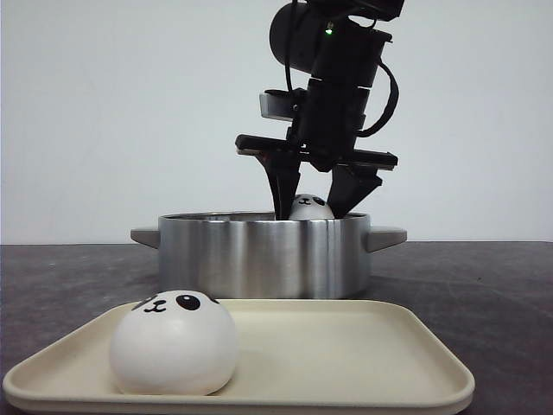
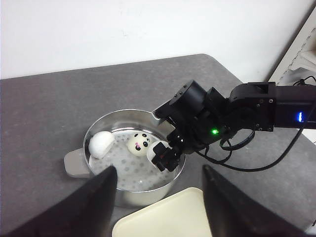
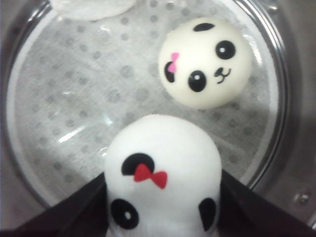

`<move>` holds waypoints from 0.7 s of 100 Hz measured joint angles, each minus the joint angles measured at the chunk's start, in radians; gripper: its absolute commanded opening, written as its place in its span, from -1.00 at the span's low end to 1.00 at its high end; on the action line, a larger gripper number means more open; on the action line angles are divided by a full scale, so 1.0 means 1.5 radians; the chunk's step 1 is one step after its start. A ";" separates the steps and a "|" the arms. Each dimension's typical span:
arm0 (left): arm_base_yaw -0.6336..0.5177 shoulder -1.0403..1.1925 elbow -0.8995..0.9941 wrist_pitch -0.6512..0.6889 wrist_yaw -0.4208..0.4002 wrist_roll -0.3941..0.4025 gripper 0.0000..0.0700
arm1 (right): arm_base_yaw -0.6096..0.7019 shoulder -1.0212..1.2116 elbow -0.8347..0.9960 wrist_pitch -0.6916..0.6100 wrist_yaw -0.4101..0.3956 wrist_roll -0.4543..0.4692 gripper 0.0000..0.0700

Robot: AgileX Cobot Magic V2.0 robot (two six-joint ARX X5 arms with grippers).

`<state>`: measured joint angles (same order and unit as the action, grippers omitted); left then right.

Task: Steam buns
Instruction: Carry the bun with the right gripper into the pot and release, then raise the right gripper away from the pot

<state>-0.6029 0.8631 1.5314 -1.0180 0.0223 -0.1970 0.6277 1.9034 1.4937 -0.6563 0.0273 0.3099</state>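
Note:
My right gripper (image 1: 314,204) reaches down into the steel steamer pot (image 1: 259,255) and is shut on a white panda bun with a red bow (image 3: 163,170), held just above the perforated floor near the pot's rim. It also shows in the left wrist view (image 2: 163,157). A second bun with a pink bow (image 3: 205,61) lies on the pot floor beside it, and a third bun (image 2: 101,144) lies against the pot's wall. A fourth bun (image 1: 173,341) sits on the cream tray (image 1: 363,346). My left gripper (image 2: 158,197) is open and empty, high above the pot and the tray.
The pot has two side handles (image 1: 145,235). The tray lies right in front of the pot on the dark grey table (image 2: 44,108). The right arm's black cables (image 2: 256,163) hang over the table. A white frame (image 2: 301,54) stands past the table's corner.

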 measured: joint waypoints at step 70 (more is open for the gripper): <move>0.000 0.001 0.000 -0.053 0.000 0.000 -0.12 | 0.002 -0.012 0.032 -0.032 0.001 -0.023 -1.00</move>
<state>-0.6029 0.8642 1.5314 -1.0981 0.0223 -0.1970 0.6304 1.8858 1.5417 -0.7040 0.0292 0.2760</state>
